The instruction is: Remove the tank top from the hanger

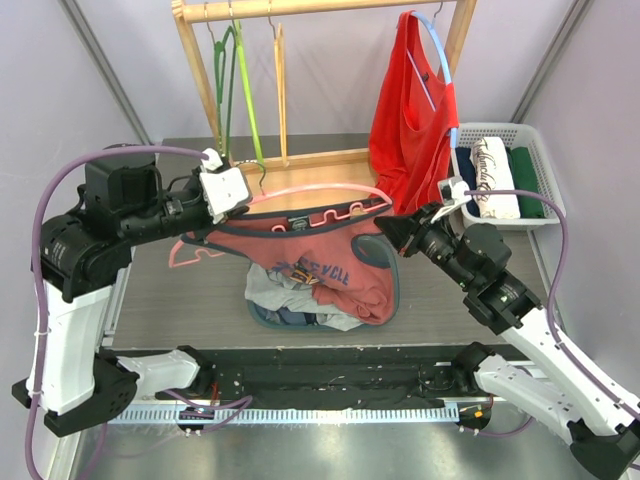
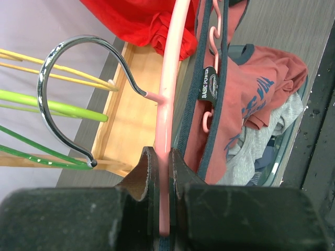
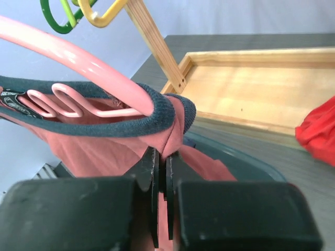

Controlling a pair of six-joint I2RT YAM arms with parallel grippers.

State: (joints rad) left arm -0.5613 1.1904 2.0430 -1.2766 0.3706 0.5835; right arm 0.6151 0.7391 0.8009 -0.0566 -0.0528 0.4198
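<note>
Tank top [image 1: 330,262]: hung on pink hanger [image 2: 166,130], aloft above clothes pile [image 1: 290,300] on tabletop [image 1: 180,300]. Left hand [image 2: 162,172]: clamped on hanger bar. Right hand [image 3: 161,162]: pinched shut on strap hem. Best handled thus: hem drawn outward past hanger tip, hanger held steady, no yanking.

Colours noted: tank top [image 1: 335,262] is faded brick red with dark navy trim and blue block lettering. Pink hanger [image 1: 320,188] has a chrome hook. Second garment [image 1: 405,125] is bright red, on light blue hanger [image 1: 447,75]. Green hangers [image 1: 249,100]; yellow hanger [image 1: 279,80]. Tabletop [image 1: 170,300] is grey, wood-grained.
</note>
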